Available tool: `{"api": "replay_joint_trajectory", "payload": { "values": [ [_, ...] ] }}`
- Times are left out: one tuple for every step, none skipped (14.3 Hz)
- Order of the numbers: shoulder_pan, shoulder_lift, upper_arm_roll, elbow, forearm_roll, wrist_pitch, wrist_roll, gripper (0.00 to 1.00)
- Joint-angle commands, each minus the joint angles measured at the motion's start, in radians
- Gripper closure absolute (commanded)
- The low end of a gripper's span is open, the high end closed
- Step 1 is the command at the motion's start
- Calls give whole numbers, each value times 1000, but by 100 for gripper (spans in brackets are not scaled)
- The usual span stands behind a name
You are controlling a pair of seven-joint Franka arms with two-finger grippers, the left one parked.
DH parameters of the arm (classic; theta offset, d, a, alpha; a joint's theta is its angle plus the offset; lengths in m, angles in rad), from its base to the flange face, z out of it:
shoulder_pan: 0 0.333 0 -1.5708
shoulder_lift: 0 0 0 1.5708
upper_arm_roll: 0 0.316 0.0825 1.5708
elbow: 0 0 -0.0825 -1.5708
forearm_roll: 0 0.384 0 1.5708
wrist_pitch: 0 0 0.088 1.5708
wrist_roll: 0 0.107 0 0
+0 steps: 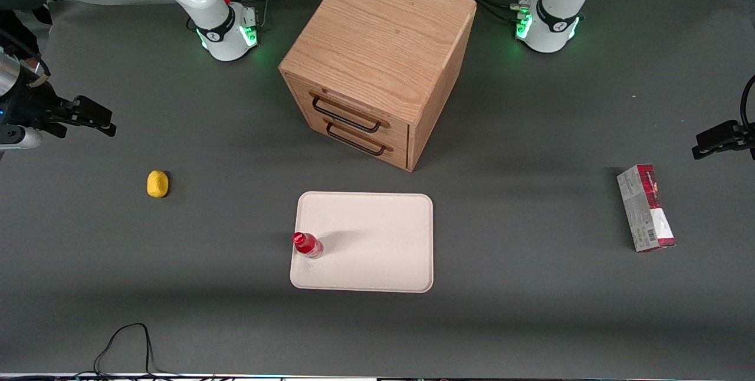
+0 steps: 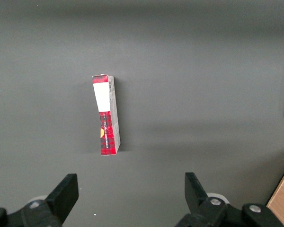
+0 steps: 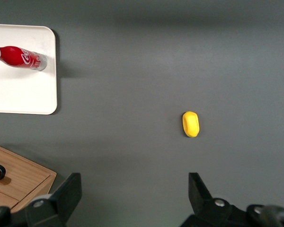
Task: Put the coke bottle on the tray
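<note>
The gripper point(image 1: 94, 117) hangs high at the working arm's end of the table, its two fingers spread wide with nothing between them, as the right wrist view point(image 3: 132, 198) shows plainly; it is well apart from everything on the table. That raised, empty pose suits an arm with nothing left to carry, and I judge the task done or as good as done. Nearest below it lies a yellow lump point(image 1: 157, 184) on the bare grey table point(image 1: 531, 310), alone and touching nothing. Further toward the middle sits the tray point(image 1: 377, 239), flat and cream-white, just in front of the wooden drawer cabinet point(image 1: 377, 56), whose two drawers look closed. The coke bottle point(image 1: 307, 245) stands upright on the tray, close inside the rim on the edge toward the working arm. It is the only thing the tray holds. So near the edge it could topple off if knocked, though it looks settled. A red-and-grey carton point(image 1: 645, 208) lies toward the parked arm's end, well apart from the tray.
</note>
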Motion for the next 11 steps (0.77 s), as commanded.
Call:
{"api": "replay_joint_trajectory", "payload": {
  "values": [
    [-6, -18, -7, -14, -3, 2, -8, 0],
    [-8, -18, -7, -12, 0, -2, -8, 0],
    [-8, -18, -7, -12, 0, -2, -8, 0],
    [-8, -18, -5, -11, 0, -2, -6, 0],
    [-8, -18, -5, -11, 0, -4, -6, 0],
    [-6, -18, -5, -8, 0, -4, -6, 0],
    [-6, -18, -5, -8, 0, -4, -6, 0],
    [-2, -18, -5, -8, 0, -4, -6, 0],
    [3, -18, -7, -11, 0, -4, -6, 0],
    [3, -17, -7, -8, 0, -4, -6, 0],
    [4, -17, -7, -8, 0, -4, -6, 0]
  ]
}}
